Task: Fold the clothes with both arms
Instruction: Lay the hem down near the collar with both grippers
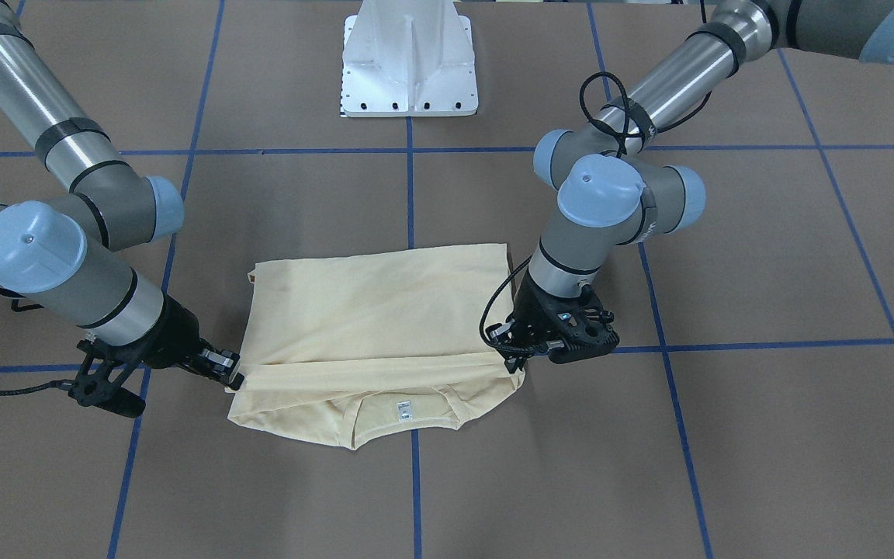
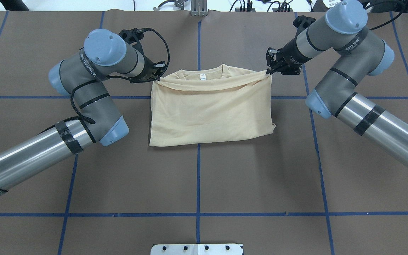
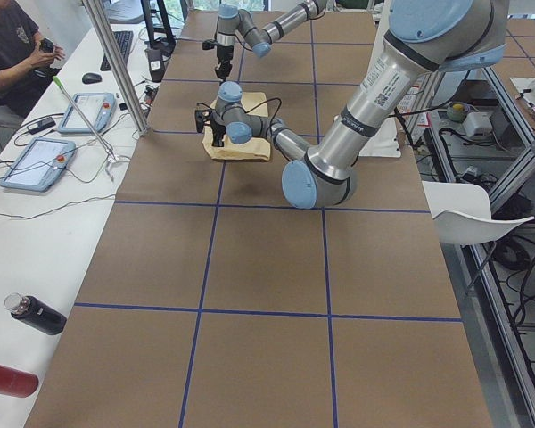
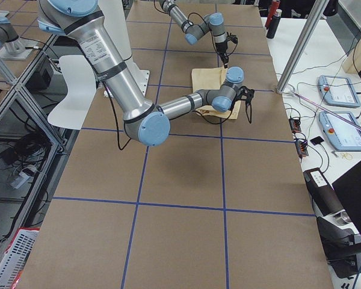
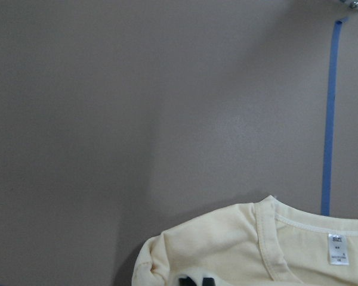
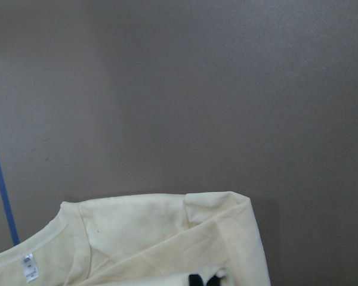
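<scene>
From overhead, the left arm (image 2: 83, 92) reaches in from the left. Its left gripper (image 2: 157, 77) is pinched closed on the left end of a doubled-over edge of the T-shirt (image 2: 211, 113), just beside the shoulder. The shirt lies near the middle of the brown table (image 2: 204, 177) with no print showing. One layer is folded over the body, and its edge stops just short of the collar, where the small neck label (image 2: 202, 76) shows. That edge runs as a fairly taut band from one gripper to the other. At its right end the right gripper (image 2: 270, 72) is likewise clamped on the cloth's corner, with the right arm (image 2: 352, 95) coming in from the right. The knit looks thin, light and limp. It will likely sag and wrinkle wherever it is unsupported and drag easily across the table, though nothing about it can break. The best hold seems to be these two corners of one edge, catching every layer and keeping them well apart so the edge stays straight. From the fingertips, the shirt's body spreads back toward the robot, while the collar lies just beyond them.
</scene>
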You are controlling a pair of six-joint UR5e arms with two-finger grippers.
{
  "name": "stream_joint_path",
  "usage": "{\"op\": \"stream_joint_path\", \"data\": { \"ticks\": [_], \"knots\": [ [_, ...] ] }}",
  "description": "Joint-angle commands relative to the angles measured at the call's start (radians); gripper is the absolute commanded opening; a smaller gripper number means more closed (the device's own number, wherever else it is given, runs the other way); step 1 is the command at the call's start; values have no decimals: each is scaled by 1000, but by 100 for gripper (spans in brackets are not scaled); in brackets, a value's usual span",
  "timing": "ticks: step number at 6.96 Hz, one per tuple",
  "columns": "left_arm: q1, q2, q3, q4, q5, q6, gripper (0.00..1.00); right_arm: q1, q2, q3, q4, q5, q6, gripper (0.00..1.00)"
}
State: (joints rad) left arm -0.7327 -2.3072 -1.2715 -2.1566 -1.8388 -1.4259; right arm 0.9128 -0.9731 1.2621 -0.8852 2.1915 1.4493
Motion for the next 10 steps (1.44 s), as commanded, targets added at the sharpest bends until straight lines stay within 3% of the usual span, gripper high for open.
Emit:
{"op": "stream_joint_path", "data": {
  "ticks": [1, 7, 8, 9, 10],
  "knots": [
    [-4, 0, 17, -9, 9, 1, 0, 0, 10, -16, 5, -6, 0, 0],
    [-8, -6, 14, -12, 9, -2, 0, 0, 25, -23, 5, -6, 2, 0],
    [-10, -5, 15, -28, 9, -5, 57, 0, 28, -24, 5, -6, 0, 1],
    [-8, -1, 15, -35, 9, -7, 100, -2, 33, -29, 3, -22, -3, 96],
    [-10, 0, 12, -35, 9, -7, 100, -2, 33, -29, 2, -48, -4, 99]
  ]
}}
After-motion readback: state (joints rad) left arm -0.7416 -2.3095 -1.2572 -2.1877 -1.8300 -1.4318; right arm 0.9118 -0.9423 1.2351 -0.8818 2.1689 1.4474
